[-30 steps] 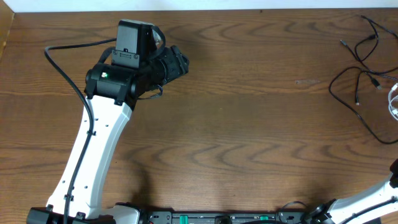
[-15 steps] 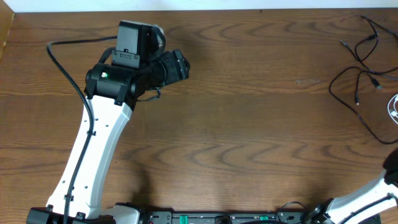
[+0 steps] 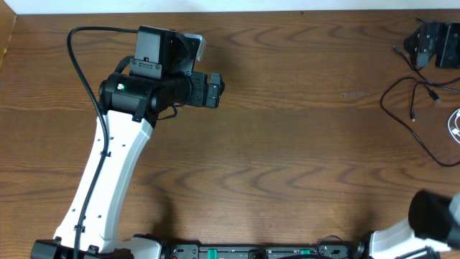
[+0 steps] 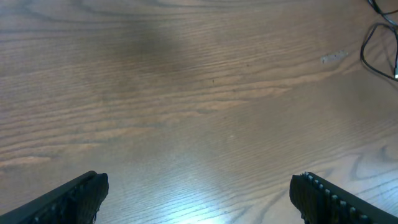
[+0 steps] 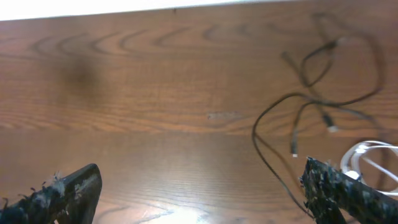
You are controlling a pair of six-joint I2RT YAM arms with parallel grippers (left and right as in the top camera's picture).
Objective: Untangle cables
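Observation:
The thin black cables (image 3: 417, 115) lie in loose loops at the table's far right, with a white cable (image 3: 454, 122) coiled at the right edge. In the right wrist view the black cables (image 5: 292, 106) and the white coil (image 5: 367, 155) lie ahead to the right. My right gripper (image 5: 202, 193) is open and empty, above the black cables. My left gripper (image 3: 214, 90) is open and empty at the upper left, far from the cables. In its wrist view (image 4: 199, 199) one black loop (image 4: 373, 43) shows at the top right corner.
The wooden table (image 3: 287, 158) has a white wall along its far edge. A black blocky shape (image 3: 431, 39) sits over the cables' top end; it is my right gripper. The right arm's blurred bulk (image 3: 435, 216) fills the bottom right corner.
The left wrist has turned, so its gripper now points right. The right arm's bulk has risen into the bottom right corner. The right gripper has come into view at the top right.

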